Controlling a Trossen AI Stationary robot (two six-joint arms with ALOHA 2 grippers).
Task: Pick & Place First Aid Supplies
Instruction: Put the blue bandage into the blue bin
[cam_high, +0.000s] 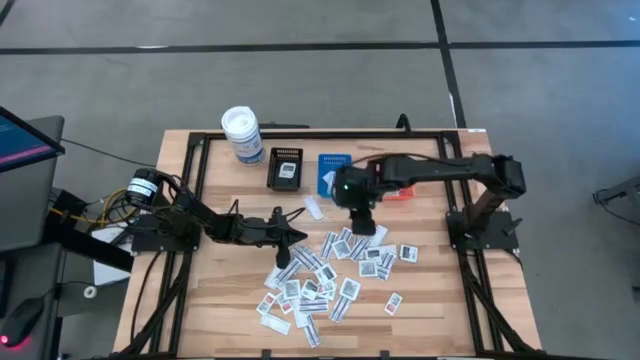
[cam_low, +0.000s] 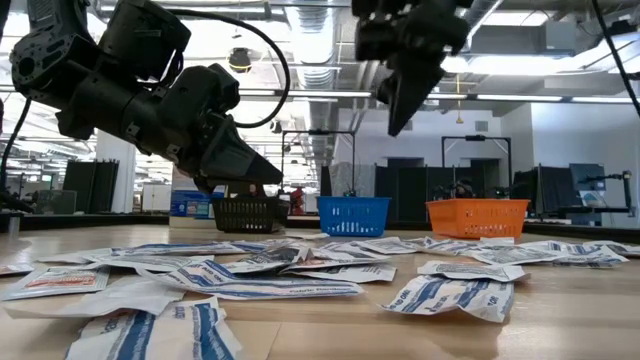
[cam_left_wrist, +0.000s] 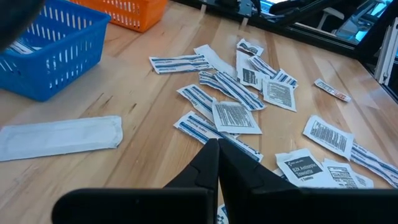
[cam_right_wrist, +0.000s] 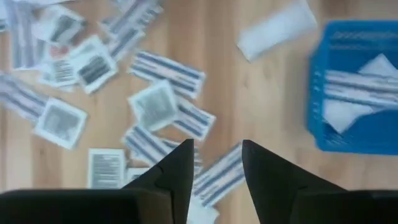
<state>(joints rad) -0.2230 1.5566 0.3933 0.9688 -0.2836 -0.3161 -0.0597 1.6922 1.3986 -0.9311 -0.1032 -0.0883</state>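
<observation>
Wooden table (cam_high: 420, 300) lies under both of your arms, and the blue tray (cam_high: 331, 172) serves as the landmark. White packets (cam_high: 330, 270) with blue, red or dark print are scattered flat on the wood in a loose heap near that tray, on the side away from the table's far edge. One plain white packet (cam_high: 314, 208) lies apart from the heap, just beside the blue tray. More packets (cam_right_wrist: 354, 93) already lie inside the blue tray.

Your right gripper (cam_right_wrist: 214, 163) hangs above the heap's edge closest to the blue tray, clear of the table. Its fingers stand apart with nothing between them.

Your left gripper (cam_left_wrist: 217, 155) sits low over the wood beside the heap, farther from the blue tray than the right one. Its fingers are pressed together into a single point, and you can see nothing held in them.

A black tray (cam_high: 285, 168) stands just beside the blue tray, and an orange tray (cam_low: 478, 216) stands on its other side.
</observation>
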